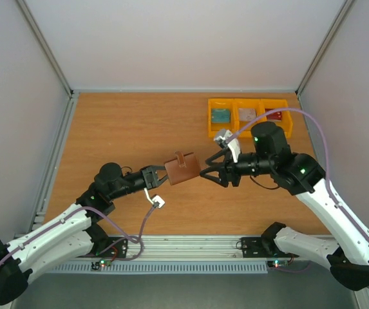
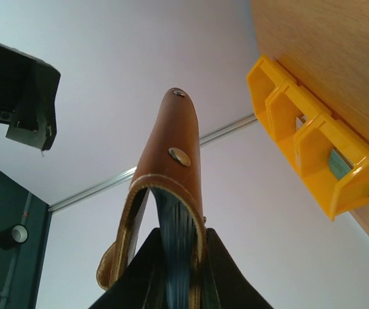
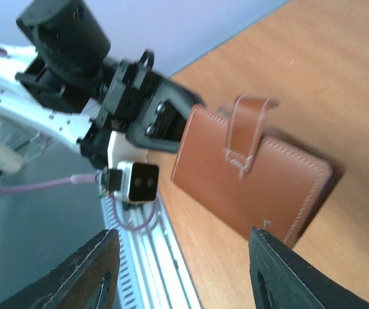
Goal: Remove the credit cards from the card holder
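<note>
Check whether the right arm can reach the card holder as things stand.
Probably yes: the right gripper stands open right beside the card holder, with nothing between them; the left gripper grips only its opposite edge.

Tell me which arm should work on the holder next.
Right. The right tool is open and empty, facing the free edge of the holder; the left tool is shut on the opposite edge, busy holding it.
</note>
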